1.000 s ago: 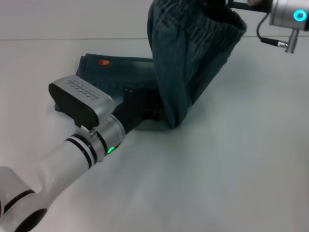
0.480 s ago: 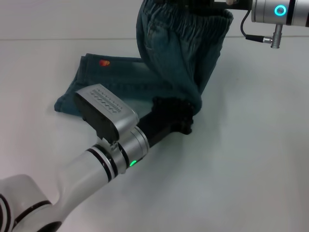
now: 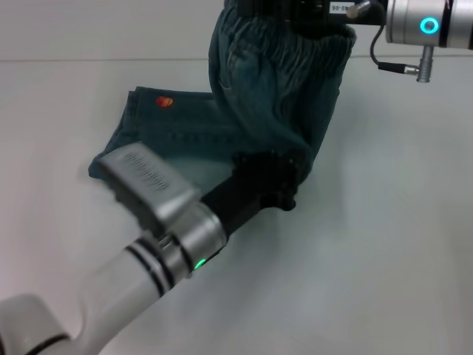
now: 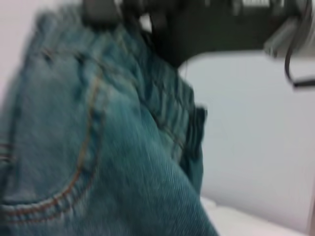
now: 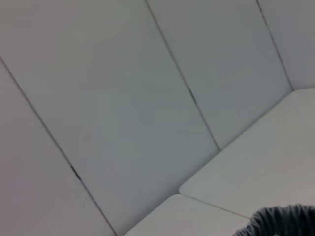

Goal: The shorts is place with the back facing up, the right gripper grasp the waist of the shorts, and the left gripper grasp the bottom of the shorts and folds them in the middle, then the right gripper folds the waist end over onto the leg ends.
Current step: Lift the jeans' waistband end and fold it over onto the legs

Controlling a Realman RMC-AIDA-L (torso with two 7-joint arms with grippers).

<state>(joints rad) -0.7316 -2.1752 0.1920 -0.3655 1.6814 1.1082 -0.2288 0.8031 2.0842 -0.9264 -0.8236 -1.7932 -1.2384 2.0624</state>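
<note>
The shorts [image 3: 244, 111] hang as a tall curtain from the right gripper [image 3: 314, 9] at about one o'clock, blocking any straight path across the middle of the table [image 3: 384, 244]. The left gripper [image 3: 275, 181] and its arm slant in from seven o'clock to the table's centre, closing off that diagonal. The flat leg part with the orange-red print [image 3: 165, 101] fills the ground toward ten o'clock. From three round to five o'clock the table lies bare, and a hand could pass there freely.
</note>
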